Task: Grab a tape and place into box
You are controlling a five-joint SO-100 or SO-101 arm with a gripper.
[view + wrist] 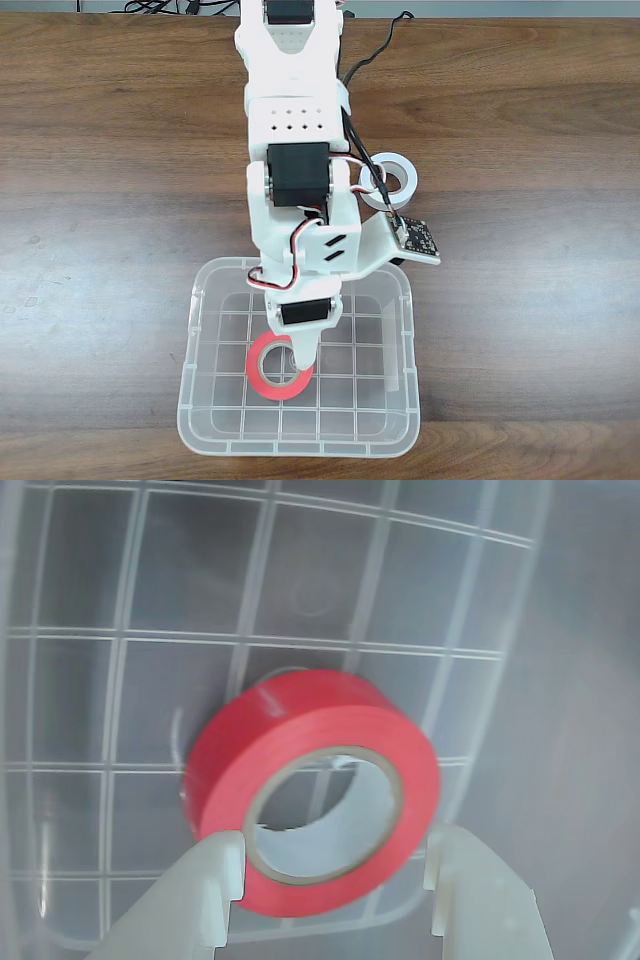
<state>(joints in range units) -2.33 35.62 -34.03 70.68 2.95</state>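
The small red tape roll (pixel 315 795) lies inside the clear plastic box (pixel 190 400) — the white pincer (pixel 335 875) released around it; only withdrawal remains.

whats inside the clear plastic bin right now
One small red roll of tape lies on the grid bottom of the clear plastic bin, between the white pincer's fingers. The arm covers part of the bin's floor in the fixed view.
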